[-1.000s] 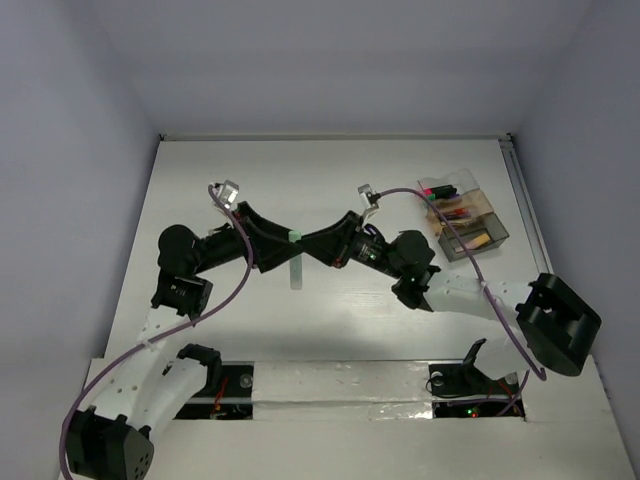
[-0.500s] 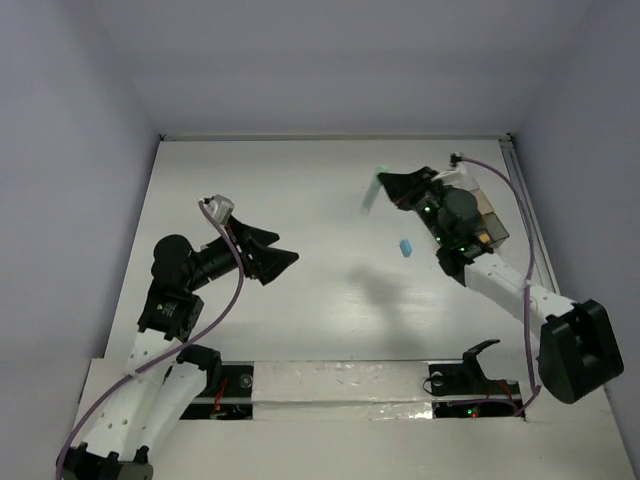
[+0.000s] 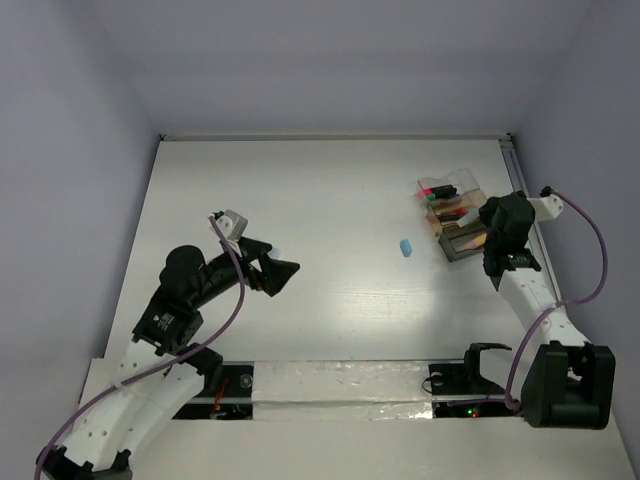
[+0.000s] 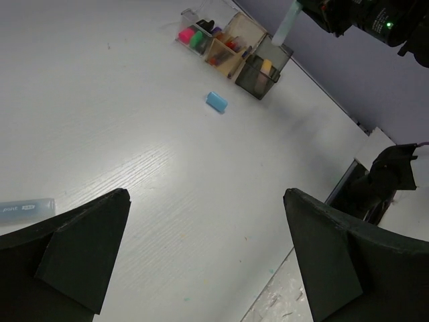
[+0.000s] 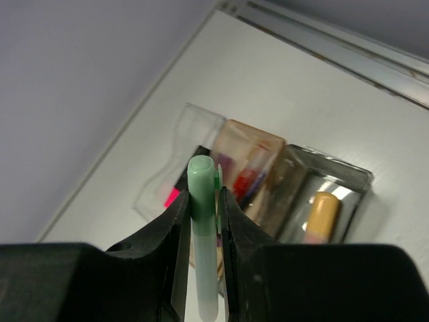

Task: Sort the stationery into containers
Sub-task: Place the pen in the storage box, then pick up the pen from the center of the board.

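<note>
My right gripper [image 5: 203, 194] is shut on a pale green pen with a green cap [image 5: 202, 255], held upright above the clear compartment box [image 5: 201, 127]. In the box lie a pink highlighter [image 5: 169, 196], red pens [image 5: 247, 180] and an orange eraser [image 5: 320, 215]. From above, the right gripper [image 3: 490, 240] hangs over the box's near end [image 3: 470, 182]. A blue eraser [image 3: 406, 247] lies on the table left of the box. My left gripper [image 3: 287, 275] stands open and empty at centre left. In the left wrist view a pale blue pen [image 4: 27, 208] lies beside its left finger [image 4: 74, 241].
The white table [image 3: 330, 190] is walled on three sides. A metal rail [image 3: 522, 190] runs along the right edge, close behind the box. The arm bases and a taped strip [image 3: 340, 385] line the near edge.
A second ago both grippers met at the table's middle on the green pen. The left gripper opened and drew back; the right arm carried the pen right, over the box.
</note>
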`<control>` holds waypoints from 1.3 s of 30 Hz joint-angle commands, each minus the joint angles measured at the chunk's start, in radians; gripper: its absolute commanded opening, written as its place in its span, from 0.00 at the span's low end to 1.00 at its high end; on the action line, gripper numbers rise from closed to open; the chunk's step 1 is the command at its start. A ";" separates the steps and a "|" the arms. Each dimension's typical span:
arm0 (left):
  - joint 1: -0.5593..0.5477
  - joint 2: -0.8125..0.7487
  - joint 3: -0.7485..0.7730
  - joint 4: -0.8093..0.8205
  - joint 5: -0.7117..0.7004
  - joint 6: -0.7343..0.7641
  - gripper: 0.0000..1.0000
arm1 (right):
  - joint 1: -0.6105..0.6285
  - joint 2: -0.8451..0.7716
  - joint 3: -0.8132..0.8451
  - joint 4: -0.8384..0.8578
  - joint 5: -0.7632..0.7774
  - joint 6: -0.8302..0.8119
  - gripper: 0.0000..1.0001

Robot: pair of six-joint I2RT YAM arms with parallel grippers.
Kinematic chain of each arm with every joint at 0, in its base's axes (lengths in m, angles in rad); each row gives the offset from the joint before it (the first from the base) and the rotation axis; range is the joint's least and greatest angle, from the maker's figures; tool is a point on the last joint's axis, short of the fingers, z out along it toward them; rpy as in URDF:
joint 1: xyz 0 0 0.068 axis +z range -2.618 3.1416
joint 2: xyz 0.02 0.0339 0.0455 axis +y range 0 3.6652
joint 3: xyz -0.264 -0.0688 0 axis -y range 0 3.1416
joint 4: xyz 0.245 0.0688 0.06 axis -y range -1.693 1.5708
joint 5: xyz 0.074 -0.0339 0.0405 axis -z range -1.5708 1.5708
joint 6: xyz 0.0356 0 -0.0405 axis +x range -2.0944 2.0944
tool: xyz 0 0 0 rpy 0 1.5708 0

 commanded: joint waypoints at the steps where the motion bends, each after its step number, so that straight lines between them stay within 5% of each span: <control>1: -0.032 -0.034 0.048 -0.001 -0.058 0.021 0.99 | -0.026 0.026 0.001 -0.052 0.079 0.020 0.00; 10: -0.075 -0.063 0.056 -0.026 -0.132 0.018 0.99 | -0.046 0.105 -0.027 -0.061 0.090 0.086 0.01; 14: -0.075 -0.066 0.056 -0.026 -0.135 0.017 0.99 | -0.046 0.131 -0.032 -0.073 0.062 0.114 0.10; 17: -0.075 -0.068 0.058 -0.026 -0.141 0.017 0.99 | -0.046 0.122 -0.046 -0.070 0.053 0.128 0.23; 21: -0.075 -0.066 0.058 -0.026 -0.141 0.017 0.99 | -0.046 0.111 -0.039 -0.073 0.032 0.103 0.65; 25: -0.075 -0.063 0.058 -0.027 -0.153 0.017 0.99 | -0.046 0.094 -0.004 -0.082 -0.016 0.039 0.70; 29: -0.075 -0.071 0.062 -0.033 -0.189 0.019 0.99 | -0.046 0.062 0.023 0.009 -0.254 -0.100 0.67; 32: -0.064 -0.080 0.070 -0.038 -0.242 0.018 0.99 | 0.045 0.072 0.092 0.014 -0.405 -0.191 0.49; 34: -0.052 -0.087 0.074 -0.042 -0.294 0.013 0.99 | 0.180 0.097 0.166 -0.001 -0.427 -0.257 0.17; 35: -0.040 -0.094 0.076 -0.044 -0.328 0.010 0.99 | 0.232 0.143 0.198 -0.025 -0.468 -0.303 0.10; 39: -0.014 -0.114 0.084 -0.047 -0.394 0.004 0.99 | 0.447 0.316 0.365 -0.076 -0.571 -0.383 0.05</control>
